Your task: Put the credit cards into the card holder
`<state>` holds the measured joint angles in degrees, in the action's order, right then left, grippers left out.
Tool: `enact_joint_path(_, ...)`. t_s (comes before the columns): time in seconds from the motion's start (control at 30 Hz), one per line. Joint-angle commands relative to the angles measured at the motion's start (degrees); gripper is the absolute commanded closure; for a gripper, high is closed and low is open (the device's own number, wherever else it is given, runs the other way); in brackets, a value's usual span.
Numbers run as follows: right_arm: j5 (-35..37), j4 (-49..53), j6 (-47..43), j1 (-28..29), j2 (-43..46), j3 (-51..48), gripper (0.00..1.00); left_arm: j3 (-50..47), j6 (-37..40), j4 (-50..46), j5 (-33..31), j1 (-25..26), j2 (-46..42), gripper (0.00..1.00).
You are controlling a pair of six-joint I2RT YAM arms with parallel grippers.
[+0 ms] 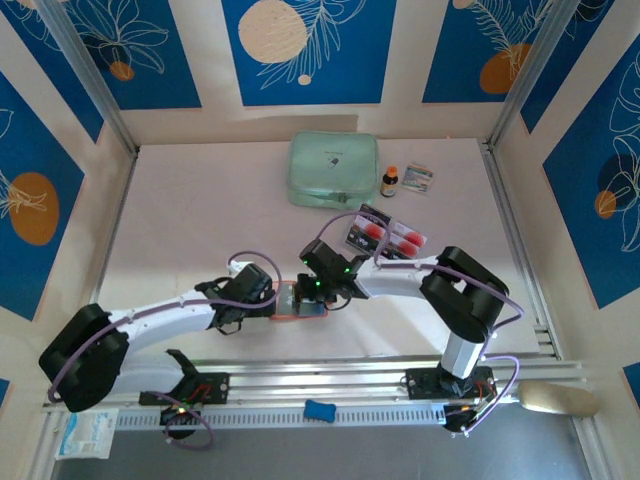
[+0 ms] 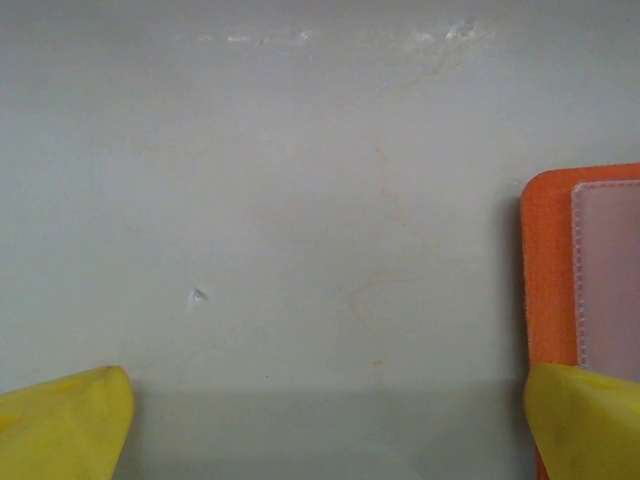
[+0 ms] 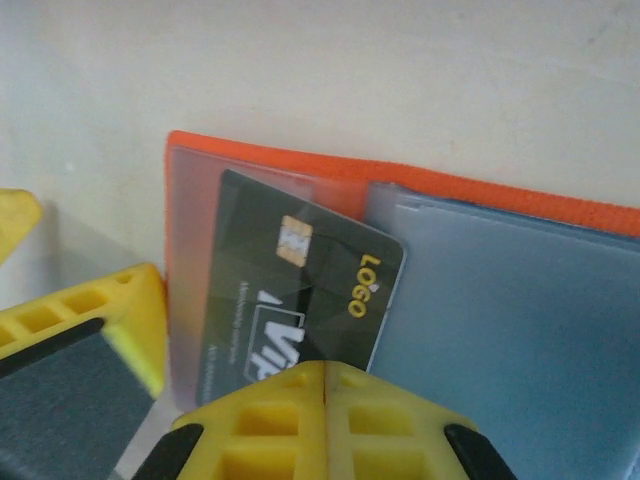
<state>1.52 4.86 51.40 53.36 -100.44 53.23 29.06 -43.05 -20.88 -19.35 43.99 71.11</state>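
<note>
The orange card holder (image 3: 420, 180) lies open on the table, its greyish pockets facing up. A dark credit card (image 3: 300, 290) with gold lettering sits partly inside the left clear pocket. My right gripper (image 3: 327, 375) is shut, and its joined tips sit at the card's near edge, pinching it. My left gripper (image 2: 325, 420) is open over bare table, and its right finger (image 2: 585, 420) overlaps the holder's orange edge (image 2: 545, 270). From above, the holder (image 1: 300, 302) lies between both grippers. More credit cards (image 1: 388, 236), dark ones and ones with red dots, lie behind the right arm.
A mint-green zip case (image 1: 333, 170) stands at the back, with a small bottle (image 1: 390, 181) and a printed packet (image 1: 418, 179) to its right. A blue object (image 1: 320, 409) lies on the front rail. The left gripper's finger (image 3: 80, 340) sits just left of the holder.
</note>
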Motion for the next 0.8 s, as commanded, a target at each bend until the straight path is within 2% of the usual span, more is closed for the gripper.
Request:
enact_joint_path(0.0, 0.2, 1.9, -1.4, 0.7, -2.0, 2.6, 0.96, -1.0, -0.7, 1.1, 0.1, -0.5, 0.5, 0.00)
enact_joint_path(0.37, -1.7, 3.2, -1.4, 2.0, -6.4, 7.6, 0.99, 1.0, 0.0, -1.2, -1.7, -0.6, -2.5, 0.00)
enact_joint_path(0.77, -1.5, 3.3, -1.7, 0.5, -0.2, 5.6, 0.98, 2.9, 0.3, -2.2, -0.3, -3.2, -5.1, 0.00)
